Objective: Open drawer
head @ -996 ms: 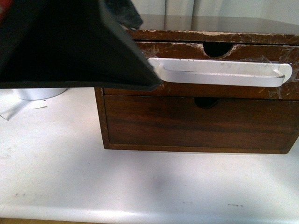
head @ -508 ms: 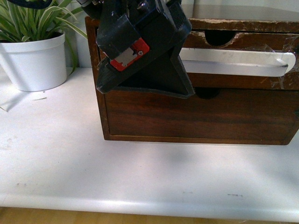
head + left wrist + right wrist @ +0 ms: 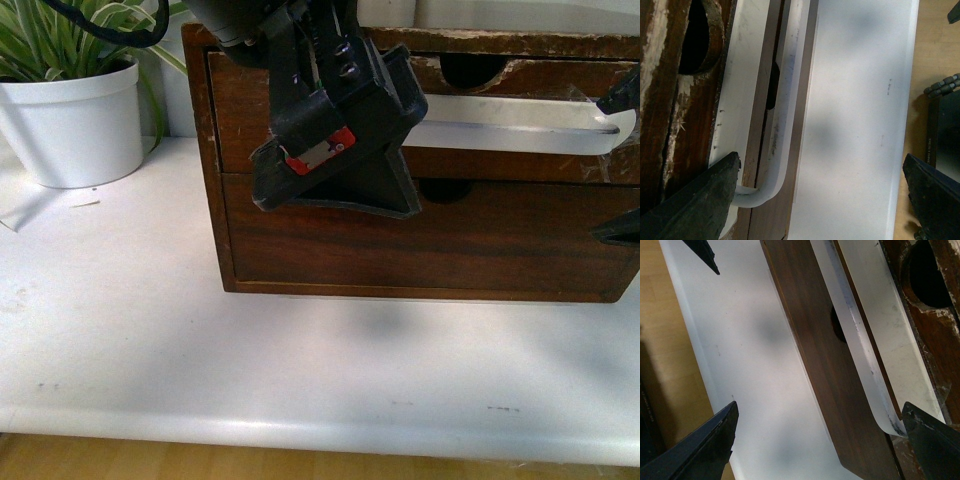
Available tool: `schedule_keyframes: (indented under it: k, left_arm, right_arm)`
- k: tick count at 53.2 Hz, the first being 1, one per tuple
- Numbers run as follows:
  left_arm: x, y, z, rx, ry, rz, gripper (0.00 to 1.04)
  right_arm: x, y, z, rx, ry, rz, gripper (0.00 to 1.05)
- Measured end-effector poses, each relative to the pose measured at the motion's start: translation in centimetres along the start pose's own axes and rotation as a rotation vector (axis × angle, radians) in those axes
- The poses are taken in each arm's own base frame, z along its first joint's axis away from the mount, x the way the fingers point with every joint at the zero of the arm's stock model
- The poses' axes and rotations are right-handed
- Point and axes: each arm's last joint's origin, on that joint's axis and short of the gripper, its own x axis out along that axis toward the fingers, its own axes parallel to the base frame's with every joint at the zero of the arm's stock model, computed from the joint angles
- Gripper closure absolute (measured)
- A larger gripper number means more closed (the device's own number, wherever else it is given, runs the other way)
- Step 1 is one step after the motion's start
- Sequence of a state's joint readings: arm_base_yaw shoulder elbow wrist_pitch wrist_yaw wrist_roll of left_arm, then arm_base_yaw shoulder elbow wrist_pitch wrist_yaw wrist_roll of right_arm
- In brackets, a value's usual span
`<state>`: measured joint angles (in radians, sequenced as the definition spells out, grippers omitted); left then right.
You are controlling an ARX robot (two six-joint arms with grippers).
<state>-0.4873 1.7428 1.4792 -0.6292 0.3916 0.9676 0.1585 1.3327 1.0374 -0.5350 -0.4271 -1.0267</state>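
The left hand (image 3: 820, 167) is held in front of the left part of the chest, its black body angled down and to the right across the drawer fronts. Its two wedge-shaped fingers (image 3: 700, 200) are spread wide. In the left wrist view, the bent left end of the handle sits just beside one finger, and whether they touch cannot be told. A small red and silver tag (image 3: 318, 152) is fixed to the hand's casing, with no writing legible on it.

The right hand (image 3: 820, 407) is at the right end of the handle, also spread open, with only its dark fingertips (image 3: 620, 95) showing at the right edge of the front view.

The drawer (image 3: 240, 110) is the upper of two in a dark brown wooden chest standing on the bench (image 3: 300, 370). Its front is scratched, and the top edge is chipped to pale wood around a half-round notch (image 3: 472, 68). The long white handle (image 3: 520, 110) is a smooth, scuffed bar on a flat white plate, held on by crinkled clear tape (image 3: 600, 175). Below it is the plain lower drawer (image 3: 420, 250).

The bench is matte white with a few specks. At the far left stands a white pot (image 3: 75, 125) holding a striped green plant (image 3: 50, 40).
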Motion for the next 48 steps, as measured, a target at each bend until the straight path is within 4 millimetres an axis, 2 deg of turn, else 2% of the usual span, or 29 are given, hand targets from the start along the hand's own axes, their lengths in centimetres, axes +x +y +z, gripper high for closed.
schedule_keyframes:
  k: [48]
  left_arm:
    - [0.3,-1.2,1.2,0.113,0.08,-0.093,0.06]
  right_arm:
    - [3.2,-0.6,0.2,-0.01,0.034,0.001,0.09]
